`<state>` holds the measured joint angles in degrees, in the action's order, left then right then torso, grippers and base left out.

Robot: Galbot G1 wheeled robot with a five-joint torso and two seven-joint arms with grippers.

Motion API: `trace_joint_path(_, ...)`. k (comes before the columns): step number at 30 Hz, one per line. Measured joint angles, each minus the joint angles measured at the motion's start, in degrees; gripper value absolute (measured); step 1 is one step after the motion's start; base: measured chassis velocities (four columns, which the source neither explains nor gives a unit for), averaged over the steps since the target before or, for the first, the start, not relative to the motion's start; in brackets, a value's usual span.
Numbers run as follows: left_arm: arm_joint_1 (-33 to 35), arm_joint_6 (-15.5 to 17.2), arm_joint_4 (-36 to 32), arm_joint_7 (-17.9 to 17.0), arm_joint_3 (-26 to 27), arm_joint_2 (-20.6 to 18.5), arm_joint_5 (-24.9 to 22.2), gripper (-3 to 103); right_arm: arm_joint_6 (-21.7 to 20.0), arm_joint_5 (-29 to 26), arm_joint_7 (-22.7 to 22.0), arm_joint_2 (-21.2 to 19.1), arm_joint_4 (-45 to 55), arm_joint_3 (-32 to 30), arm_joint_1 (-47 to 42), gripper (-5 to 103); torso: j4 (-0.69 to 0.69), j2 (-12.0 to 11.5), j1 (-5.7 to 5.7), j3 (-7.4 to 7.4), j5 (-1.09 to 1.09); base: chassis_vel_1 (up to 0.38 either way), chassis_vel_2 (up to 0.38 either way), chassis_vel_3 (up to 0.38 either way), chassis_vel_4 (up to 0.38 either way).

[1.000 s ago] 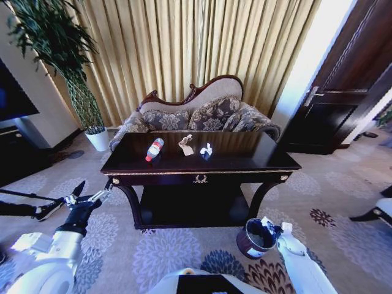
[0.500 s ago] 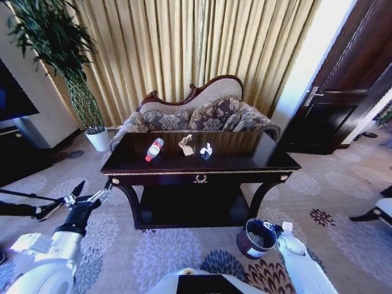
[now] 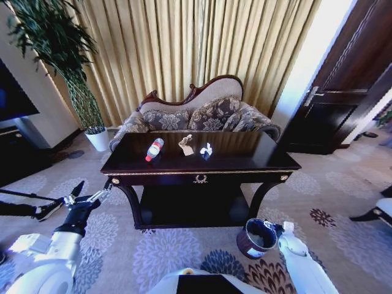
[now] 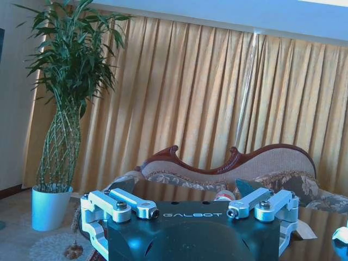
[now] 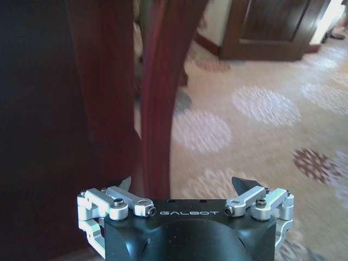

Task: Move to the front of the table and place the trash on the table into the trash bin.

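Left claw (image 3: 92,195) spread wide, empty, right claw (image 5: 185,187) likewise

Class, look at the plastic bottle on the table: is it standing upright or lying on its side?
Lying on its side. The bottle rests lengthwise on the table, its white cap pointing toward the sofa.

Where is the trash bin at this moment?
In the head view, the trash bin stands on the patterned carpet to the robot's right, just in front of the table's right front leg, with the right gripper right beside its rim.
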<state>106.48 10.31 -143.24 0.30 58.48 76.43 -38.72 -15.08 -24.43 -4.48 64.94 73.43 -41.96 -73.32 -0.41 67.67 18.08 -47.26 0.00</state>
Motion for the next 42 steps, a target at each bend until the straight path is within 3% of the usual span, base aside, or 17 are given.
trace_joint_path(6,0.09,0.00,0.00,-0.02,0.57,-0.17,-0.64,100,2.12,-3.14,3.15,-2.25,10.05,-2.17,-3.95,100,-0.02,0.00,0.00,0.00,0.00,0.000,0.000,0.000,0.000)
trace_joint_path(9,-0.12,0.03,0.00,-0.05,0.73,-0.29,-0.75,100,3.67,-9.46,5.19,-3.43,21.38,-5.50,-8.55,100,0.00,0.00,0.00,0.00,-0.01,0.000,0.000,0.000,0.000)
trace_joint_path(13,-0.33,0.08,0.00,-0.11,0.67,-0.29,-0.75,100,3.77,-13.91,6.39,-3.44,31.24,-8.02,-12.86,100,-0.04,0.00,0.00,0.00,-0.02,0.000,0.000,0.000,0.000)
trace_joint_path(18,-0.44,0.12,0.00,-0.15,0.56,0.19,-0.73,100,1.20,-15.41,6.45,-2.04,46.95,-10.17,-16.81,100,0.00,0.01,0.00,0.01,-0.03,0.000,0.000,0.000,0.000)
trace_joint_path(23,-0.38,0.25,0.00,-0.13,2.24,-0.44,-1.70,100,-2.93,-14.67,3.79,0.88,62.12,-7.81,-18.25,100,-0.02,0.00,-0.01,0.01,-0.01,0.000,0.000,0.000,0.000)
trace_joint_path(28,-0.37,0.69,0.00,-0.17,2.44,-0.76,-1.78,100,-4.96,-13.51,2.85,1.14,63.77,-6.62,-16.90,100,-0.01,0.01,0.00,0.00,-0.01,0.000,0.000,0.000,0.000)
trace_joint_path(42,-1.49,4.44,0.00,-1.80,4.86,-2.91,-3.08,100,-5.11,-11.14,2.89,0.62,60.78,-5.98,-15.45,100,-0.01,0.00,0.00,0.00,0.00,0.000,0.000,0.000,0.000)
